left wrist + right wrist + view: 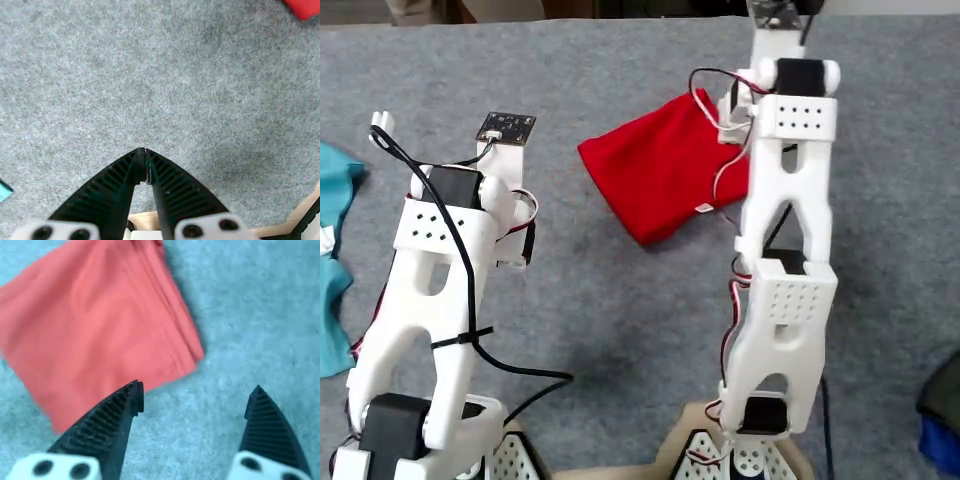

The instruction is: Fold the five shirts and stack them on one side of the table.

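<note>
A folded red shirt (660, 165) lies on the grey carpet-like table top, toward the back middle. My right gripper (197, 387) hangs open well above the table, at the edge of the red shirt (100, 325), with nothing between its fingers. The right arm (785, 110) stands over the shirt's right side. My left gripper (145, 151) is shut and empty, pointing down at bare grey surface; a corner of the red shirt (302, 7) shows far off. The left arm (450, 230) stands left of the shirt.
Teal cloth (335, 190) lies at the table's left edge, with more teal (330, 310) below it. Dark and blue fabric (945, 410) sits at the front right edge. Open grey surface (610, 320) lies between the two arms.
</note>
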Robot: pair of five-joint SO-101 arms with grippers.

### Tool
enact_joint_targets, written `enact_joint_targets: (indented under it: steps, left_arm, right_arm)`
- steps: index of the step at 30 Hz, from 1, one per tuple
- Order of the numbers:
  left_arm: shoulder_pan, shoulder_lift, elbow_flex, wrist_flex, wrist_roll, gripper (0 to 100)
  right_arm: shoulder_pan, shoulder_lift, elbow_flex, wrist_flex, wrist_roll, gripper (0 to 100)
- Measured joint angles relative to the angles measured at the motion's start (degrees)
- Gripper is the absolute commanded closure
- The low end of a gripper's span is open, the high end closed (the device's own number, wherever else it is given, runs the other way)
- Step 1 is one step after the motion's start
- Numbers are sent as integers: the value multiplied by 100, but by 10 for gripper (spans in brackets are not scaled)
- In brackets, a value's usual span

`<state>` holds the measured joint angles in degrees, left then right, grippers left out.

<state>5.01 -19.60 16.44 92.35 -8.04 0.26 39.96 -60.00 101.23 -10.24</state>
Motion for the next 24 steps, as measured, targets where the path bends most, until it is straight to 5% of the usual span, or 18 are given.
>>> enact_joint_targets:
  steps: [11,20,24]
  left_arm:
    - [0,0,0,0,0,981]
    - [0,0,0,0,0,981]
    - [0,0,0,0,0,981]
  right_arm:
    - [-70,-563,2171,0,-308,684]
    - [-273,-747,2470,-1204,-3982,684]
    - [-352,-404,2470,-1934,-4598,684]
